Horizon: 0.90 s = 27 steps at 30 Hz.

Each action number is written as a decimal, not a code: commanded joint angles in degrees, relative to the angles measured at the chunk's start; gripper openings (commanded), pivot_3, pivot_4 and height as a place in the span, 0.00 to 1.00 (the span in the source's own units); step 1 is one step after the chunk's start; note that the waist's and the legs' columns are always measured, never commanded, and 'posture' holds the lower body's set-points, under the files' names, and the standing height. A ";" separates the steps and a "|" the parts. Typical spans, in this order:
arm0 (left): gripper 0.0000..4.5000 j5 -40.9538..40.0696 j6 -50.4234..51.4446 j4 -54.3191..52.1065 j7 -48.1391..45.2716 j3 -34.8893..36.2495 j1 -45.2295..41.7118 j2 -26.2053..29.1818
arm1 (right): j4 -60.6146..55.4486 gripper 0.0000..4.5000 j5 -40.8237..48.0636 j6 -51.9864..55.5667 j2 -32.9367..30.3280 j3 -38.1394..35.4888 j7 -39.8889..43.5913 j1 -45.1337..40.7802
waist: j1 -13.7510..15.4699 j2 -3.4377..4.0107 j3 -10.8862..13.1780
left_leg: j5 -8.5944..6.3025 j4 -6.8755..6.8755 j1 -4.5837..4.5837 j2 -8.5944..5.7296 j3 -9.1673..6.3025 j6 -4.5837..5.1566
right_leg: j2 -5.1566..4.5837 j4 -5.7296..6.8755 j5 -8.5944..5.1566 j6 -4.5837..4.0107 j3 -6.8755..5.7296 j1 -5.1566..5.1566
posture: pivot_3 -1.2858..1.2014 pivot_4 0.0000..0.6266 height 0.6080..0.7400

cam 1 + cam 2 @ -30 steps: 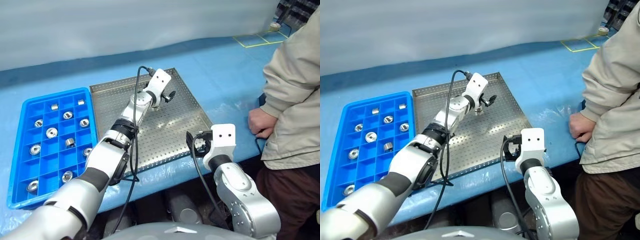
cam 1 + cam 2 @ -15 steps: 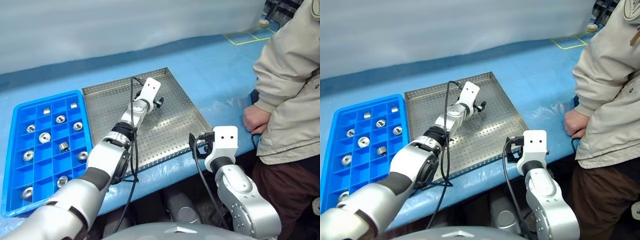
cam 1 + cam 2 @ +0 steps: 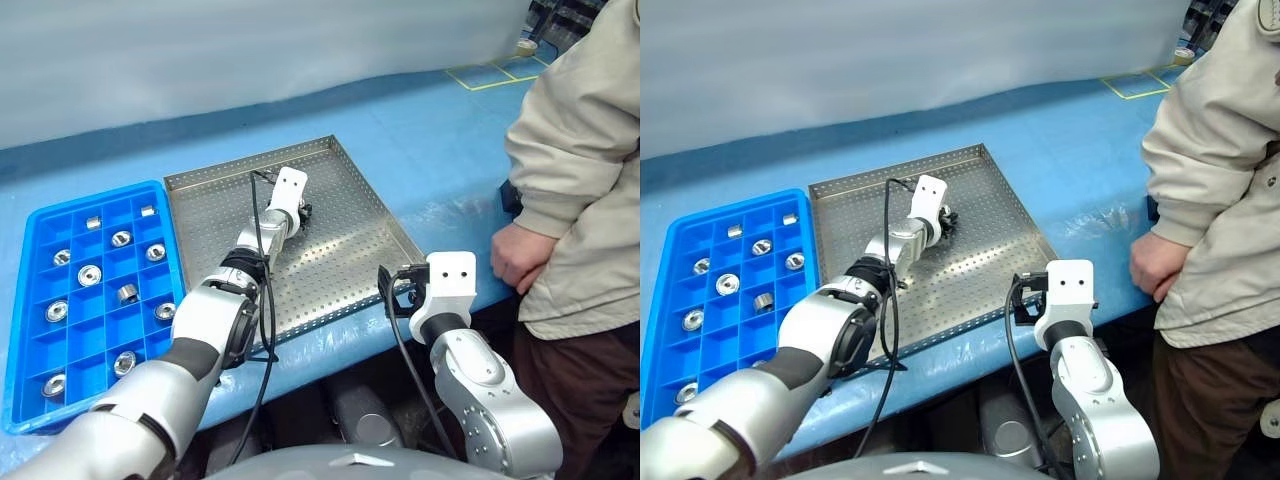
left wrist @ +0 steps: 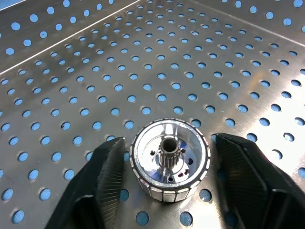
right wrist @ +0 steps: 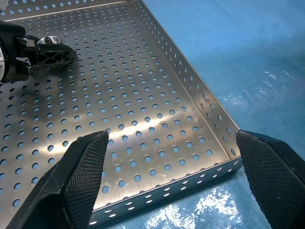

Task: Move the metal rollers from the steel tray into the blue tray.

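Person (image 3: 580, 170) cut off (frame edge), face unseen.

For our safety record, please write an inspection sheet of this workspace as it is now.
Surface: blue-covered table.
Job's things: one roller on the steel tray; other rollers in the blue tray.
Clutter: roll of tape at the table's far right, dark object by the person's hand.
Grippers: left gripper closing on the roller; right gripper open, near the steel tray's front edge.
Cables: black cable along each arm.
Surroundings: person beside the table, hand on its edge.
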 commanded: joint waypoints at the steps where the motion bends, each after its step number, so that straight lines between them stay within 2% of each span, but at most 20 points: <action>1: 0.38 -0.97 -0.02 -1.53 -0.61 0.94 -0.73 -0.48 | -2.44 1.00 -0.10 -0.77 0.40 -0.33 -0.20 -0.26 | 0.00 0.00 0.00 | 0.00 0.01 0.00 0.00 0.00 0.00 | 0.00 0.00 0.00 0.01 0.00 0.00 | 0.36 0.24 1.00; 4: 0.38 -1.40 -1.68 -4.19 -1.54 1.36 -0.84 -0.24 | -2.25 1.00 0.06 -0.73 0.47 -0.24 -0.08 -0.38 | 0.02 0.00 0.00 | 0.00 0.01 -0.01 0.00 0.01 0.00 | 0.00 0.00 0.01 0.02 0.01 -0.01 | 0.36 0.24 1.00; 7: 0.38 -2.72 -4.88 -12.07 -3.37 1.58 0.79 0.22 | -1.38 1.00 0.37 -0.70 0.56 0.27 0.30 -1.31 | 0.16 -0.01 0.01 | 0.00 0.00 -0.06 0.00 0.02 0.00 | 0.00 0.00 0.01 0.02 0.03 -0.07 | 0.37 0.24 1.00; 11: 0.38 -4.70 -6.21 -31.92 -5.80 1.23 8.03 1.15 | 1.14 1.00 0.91 -0.67 0.48 1.90 1.27 -3.98 | 0.52 -0.01 0.01 | 0.00 -0.07 -0.04 0.02 0.11 -0.01 | 0.01 0.01 0.02 0.01 0.28 -0.12 | 0.40 0.24 1.00; 18: 0.38 -7.18 1.86 -70.71 -10.77 -0.63 27.17 7.23 | 7.67 1.00 2.41 -1.14 -0.85 5.40 5.49 -12.05 | 2.65 -0.01 0.01 | 0.03 -0.09 0.12 0.10 0.32 -0.05 | 0.08 0.17 0.03 -0.01 0.51 -0.12 | 0.46 0.24 1.00; 23: 0.38 -6.23 12.86 -91.32 -6.36 2.65 39.35 11.41 | 11.79 1.00 3.48 -1.76 -2.69 6.79 9.48 -17.22 | 7.62 -0.09 0.03 | 0.04 -0.05 0.27 0.10 0.39 -0.06 | 0.11 0.31 0.03 -0.02 0.59 -0.09 | 0.50 0.24 1.00; 27: 0.38 -5.34 23.77 -104.75 -0.88 6.72 48.26 11.75 | 15.16 1.00 4.55 -2.78 -4.47 7.67 12.95 -20.66 | 12.37 -0.25 0.01 | 0.02 -0.05 0.31 0.09 0.47 -0.03 | 0.08 0.28 0.03 -0.04 0.57 -0.07 | 0.54 0.24 1.00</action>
